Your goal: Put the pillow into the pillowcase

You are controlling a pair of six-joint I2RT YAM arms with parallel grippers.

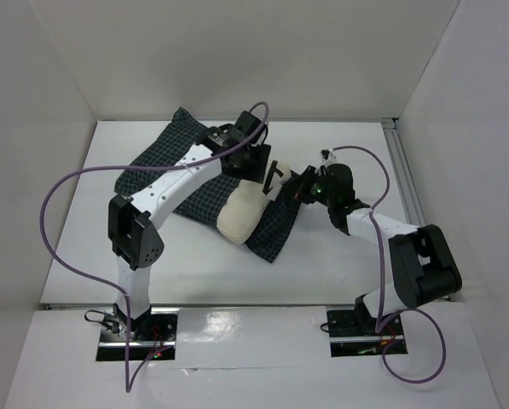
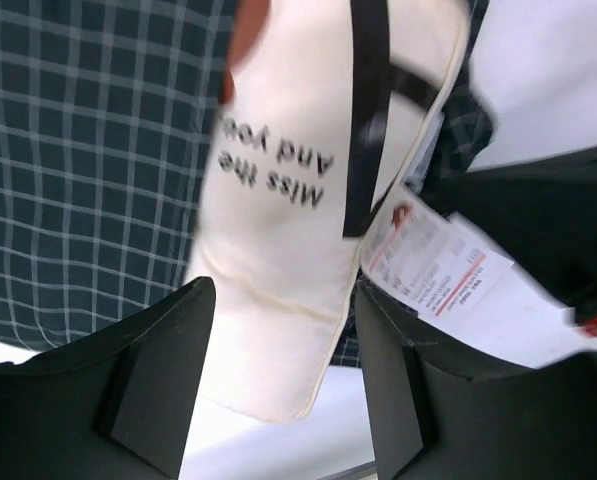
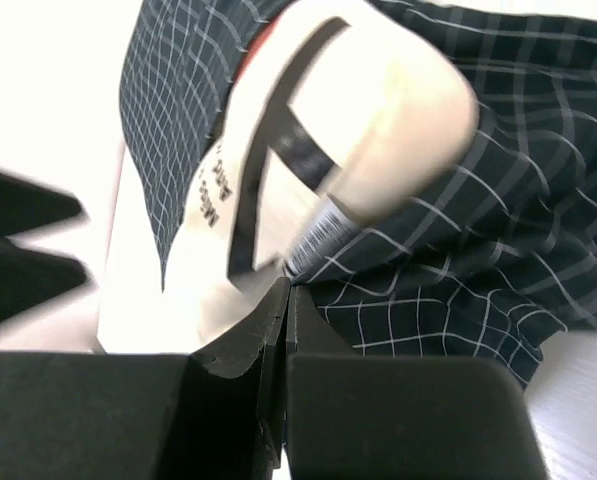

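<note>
The cream lettered pillow (image 1: 240,218) is lying partly inside the navy white-checked cloth pillowcase (image 1: 274,236) on the white worktop (image 1: 348,264), one end still showing. The left hand (image 2: 283,290) is above that end, spread open. The right hand (image 3: 283,292) is apparently pinching the case's hem. Pushing that end in is remaining.

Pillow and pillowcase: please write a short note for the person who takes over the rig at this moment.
Left gripper: open, with both fingers above the uncovered end of the pillow, near its side tag.
Right gripper: shut, apparently pinching the edge of the pillowcase right beside the pillow.
Done: the pillow is partly inside, and checked cloth wraps around its far part.
Left: push the lettered end in, probably with the left gripper while the right one holds the opening, then pull the case over it.
</note>
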